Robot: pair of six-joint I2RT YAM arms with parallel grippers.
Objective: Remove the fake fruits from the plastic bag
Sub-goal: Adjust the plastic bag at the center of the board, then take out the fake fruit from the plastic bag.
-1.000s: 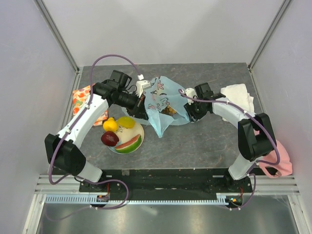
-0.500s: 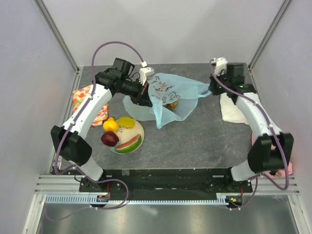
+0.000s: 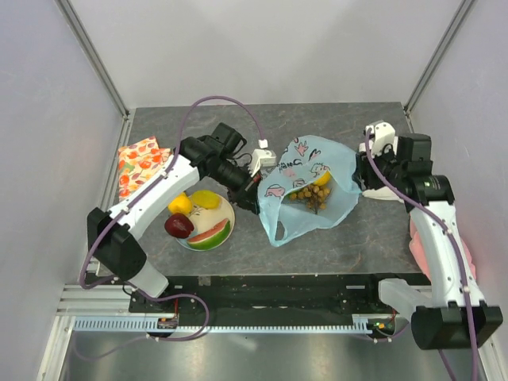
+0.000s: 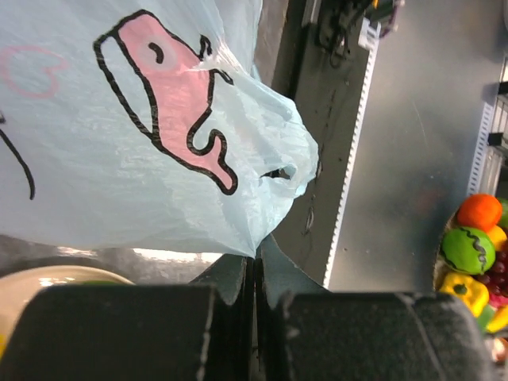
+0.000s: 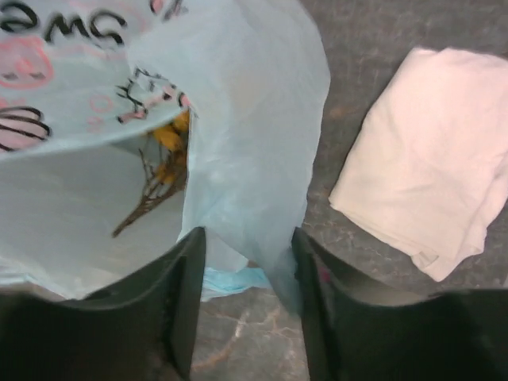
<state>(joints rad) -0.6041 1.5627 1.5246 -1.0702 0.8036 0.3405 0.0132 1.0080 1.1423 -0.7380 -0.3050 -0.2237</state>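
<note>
The light-blue plastic bag (image 3: 305, 163) with a pink cartoon print lies mid-table, its mouth open upward. A tan grape bunch (image 3: 311, 195) and a yellow piece (image 3: 321, 177) show inside it. My left gripper (image 3: 258, 198) is shut on the bag's left edge (image 4: 255, 238). My right gripper (image 3: 359, 176) is open at the bag's right edge, with loose bag film (image 5: 254, 159) hanging between its fingers (image 5: 186, 270). The grapes (image 5: 163, 171) show through the mouth there. A lemon (image 3: 179, 204), a dark red apple (image 3: 178, 225), a watermelon slice (image 3: 211, 236) and a green-yellow piece (image 3: 206, 198) sit on the plate (image 3: 228, 214).
An orange-red patterned cloth (image 3: 141, 157) lies at the far left. A white folded towel (image 5: 421, 151) lies right of the bag, beside my right gripper. A pink cloth (image 3: 444, 258) hangs at the right edge. More toy fruits (image 4: 476, 246) show beyond the table's front rail.
The bag has been carried right and toward the front, its mouth now open upward. My left gripper moved right with it. My right gripper went up and right to the bag's right edge.
</note>
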